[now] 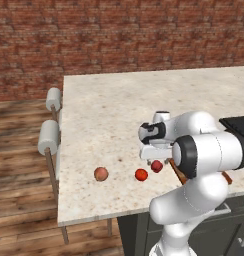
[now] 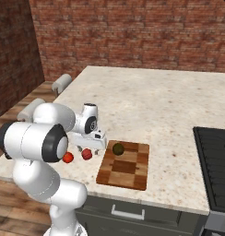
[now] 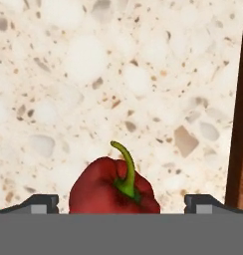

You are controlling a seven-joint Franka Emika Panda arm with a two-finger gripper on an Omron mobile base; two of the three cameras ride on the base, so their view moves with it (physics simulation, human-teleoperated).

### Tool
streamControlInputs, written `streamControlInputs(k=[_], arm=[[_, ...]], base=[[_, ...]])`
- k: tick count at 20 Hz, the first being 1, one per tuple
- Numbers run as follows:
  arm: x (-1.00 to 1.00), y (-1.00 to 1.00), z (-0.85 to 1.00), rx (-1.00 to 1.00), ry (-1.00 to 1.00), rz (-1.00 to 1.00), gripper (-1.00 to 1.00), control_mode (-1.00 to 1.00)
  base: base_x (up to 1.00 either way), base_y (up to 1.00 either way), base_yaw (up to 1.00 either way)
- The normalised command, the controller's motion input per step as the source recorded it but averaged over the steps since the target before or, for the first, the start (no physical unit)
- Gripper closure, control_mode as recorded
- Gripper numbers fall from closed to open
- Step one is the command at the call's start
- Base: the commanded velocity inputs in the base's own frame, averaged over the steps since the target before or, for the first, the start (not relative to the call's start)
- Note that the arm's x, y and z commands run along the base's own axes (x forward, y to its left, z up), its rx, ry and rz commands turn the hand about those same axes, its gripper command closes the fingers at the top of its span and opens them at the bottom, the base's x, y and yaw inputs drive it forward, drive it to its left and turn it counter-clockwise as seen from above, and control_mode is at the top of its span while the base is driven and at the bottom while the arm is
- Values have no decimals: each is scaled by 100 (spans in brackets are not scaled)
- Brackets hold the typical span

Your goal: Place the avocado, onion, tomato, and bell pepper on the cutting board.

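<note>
Desk (image 2: pixel 179 110): speckled stone top, carries everything; claw works over its near edge.

Cutting board (image 2: pixel 124 165): lies flat on desk just beside the claw, on the side away from the stools. In hand view its dark wood edge (image 3: pixel 239 114) runs along one side, close to the claw.

Claw (image 3: pixel 121 204): spread wide, nothing pinched, tips standing either side of the bell pepper. Hand (image 1: pixel 155 142) hovers low over the desk; (image 2: pixel 89 133) same from the other side.

Veg, 4 total, approx. same small size:
- Avocado (image 2: pixel 118 149): already on the board, at its far end, near the claw. Done, 1 of 4.
- Bell pepper (image 3: pixel 113 191): directly under the claw, between the open tips, on the desk, stem up. Also seen at (image 1: pixel 156 166) and (image 2: pixel 87 154). Not gripped yet; looks like the item in hand now.
- Tomato (image 1: pixel 141 174): on desk just beside the pepper, away from the board. (image 2: pixel 68 157) same. Left to do.
- Onion (image 1: pixel 101 173): on desk, furthest from claw and board, well apart from the tomato. Left to do.

Est. progress: approx. a quarter. Remaining: close on pepper, lift, short carry to board, then tomato, then onion. Board has plenty of bare space for 3 more.
</note>
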Motion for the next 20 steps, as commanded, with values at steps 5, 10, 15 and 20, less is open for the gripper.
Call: streamControlInputs(k=[5, 10, 15, 20], arm=[[0, 1, -25, 0, 1, -5, -100, -100], [-4, 2, -23, 0, 0, -7, 100, -100], [-23, 0, 4, 0, 0, -11, 100, -100], [-29, -2, 41, 0, 0, -14, 100, -100]], base=[[0, 0, 0], [0, 0, 0], [0, 0, 0], [0, 0, 0]])
